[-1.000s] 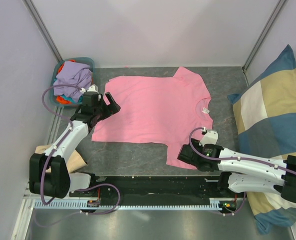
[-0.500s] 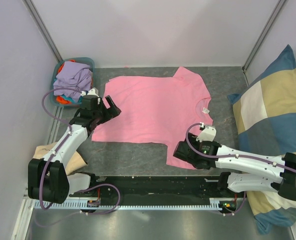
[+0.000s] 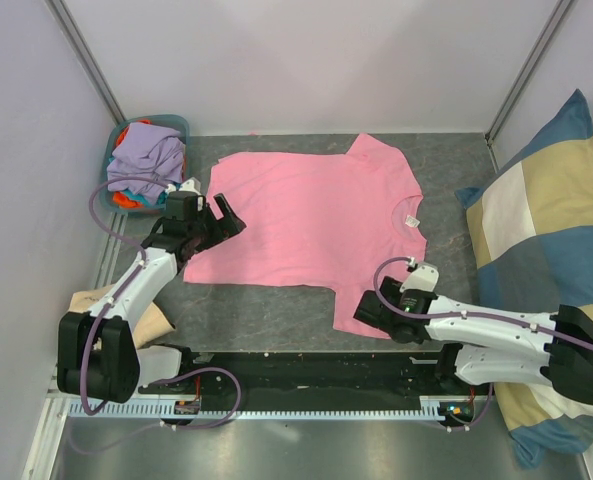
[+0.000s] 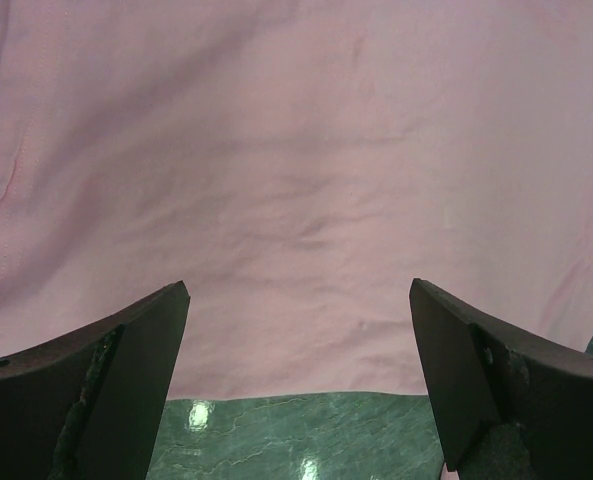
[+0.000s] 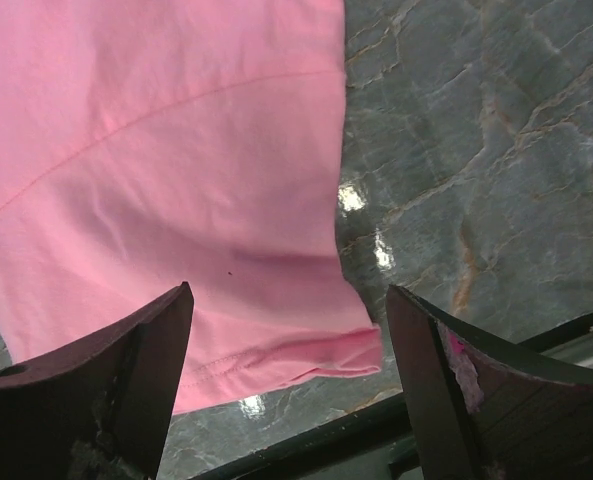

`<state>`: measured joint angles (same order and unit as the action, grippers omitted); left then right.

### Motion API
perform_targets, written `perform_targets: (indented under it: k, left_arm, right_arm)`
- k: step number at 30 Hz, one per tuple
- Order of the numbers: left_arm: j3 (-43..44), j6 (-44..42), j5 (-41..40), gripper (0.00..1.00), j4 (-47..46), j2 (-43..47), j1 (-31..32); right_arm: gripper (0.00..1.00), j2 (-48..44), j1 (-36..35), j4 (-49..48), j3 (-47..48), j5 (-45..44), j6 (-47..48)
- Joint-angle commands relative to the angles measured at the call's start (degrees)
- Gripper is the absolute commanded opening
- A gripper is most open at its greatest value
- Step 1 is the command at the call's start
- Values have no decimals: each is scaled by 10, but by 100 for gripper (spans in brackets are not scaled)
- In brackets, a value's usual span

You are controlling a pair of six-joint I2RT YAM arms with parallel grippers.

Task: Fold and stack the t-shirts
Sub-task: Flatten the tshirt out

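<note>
Dark grey marbled desk w/ pink t-shirt spread flat across the middle, neck label twd right side. Teal basket heaped w/ tees at far-left corner. Checked cushion overlaps right edge.

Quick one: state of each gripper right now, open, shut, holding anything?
Left gripper: open, empty, over the pink t-shirt edge.
Right gripper: open, empty, over the shirt's near sleeve.

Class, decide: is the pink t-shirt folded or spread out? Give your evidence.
Spread out. The pink t-shirt lies flat, its whole outline visible, with the neck label exposed.
</note>
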<state>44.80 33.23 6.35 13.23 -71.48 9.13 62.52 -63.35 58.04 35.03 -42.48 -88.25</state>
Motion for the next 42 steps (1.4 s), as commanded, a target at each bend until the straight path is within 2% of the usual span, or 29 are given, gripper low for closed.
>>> perform_targets:
  k: [1,12,20,29,42]
  left_arm:
    - [-1,-13,14,100,-17,-1,5]
    - [-5,-10,22,100,-20,-4,5]
    - [-6,-7,31,100,-22,-10,8]
    - [-10,-4,36,100,-24,-9,9]
    - [-15,-3,39,100,-26,-9,11]
  right_arm:
    - [87,20,2,-56,-21,20,-18]
    - [86,10,-1,-70,-58,29,-61]
    - [81,10,-28,-65,-71,26,-120]
    - [77,43,-86,-30,-48,28,-187]
    - [76,90,-173,-13,-19,35,-257]
